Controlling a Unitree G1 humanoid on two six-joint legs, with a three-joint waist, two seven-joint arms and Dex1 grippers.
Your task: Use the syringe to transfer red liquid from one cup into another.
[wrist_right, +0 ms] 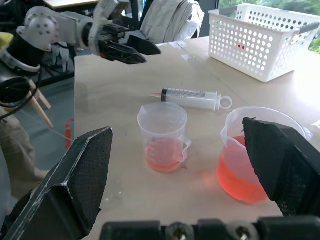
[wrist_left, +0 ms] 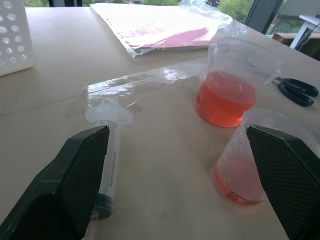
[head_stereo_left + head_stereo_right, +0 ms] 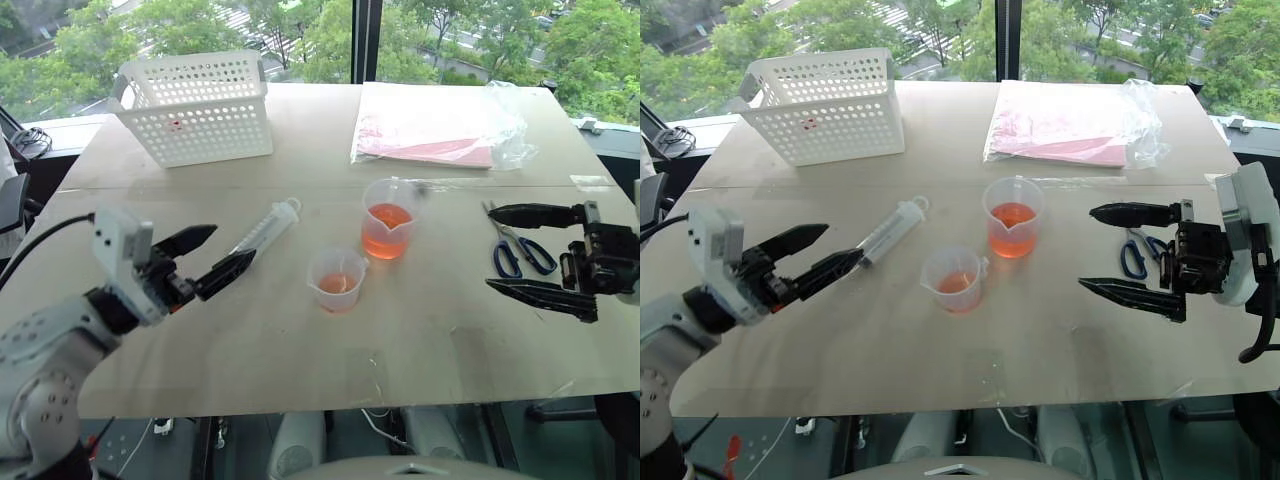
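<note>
The left gripper (image 3: 207, 256) is hovering over the table's (image 3: 430, 330) left side w/ fingers spread wide, holding nothing — its tips are pointing toward the syringe (image 3: 266, 227) and sitting just short of the tip end. The syringe is lying flat & free on the tabletop, a clear barrel w/ printed scale marks, black plunger seal near the tip end, ring loop at the far end pointing toward the back of the table.

Behind it, at the back left, a white perforated basket (image 3: 196, 105) is standing well apart. Right of the syringe, the smaller cup (image 3: 336, 279) w/ the flared rim is standing upright, a shallow layer of red liquid (image 3: 337, 285) showing in its bottom. Just beyond it & slightly right, the taller spouted cup (image 3: 389, 219) is standing upright too, roughly half full of the same orange-red liquid. The two cups are near each other but not touching.

At the back, a clear plastic bag w/ pink sheets (image 3: 433, 128) is lying flat. Blue-handled scissors (image 3: 517, 249) are lying on the right — between the right gripper's fingers as seen from above. The right gripper (image 3: 506, 251) is hanging level, pointing left, fingers fully apart & empty.
</note>
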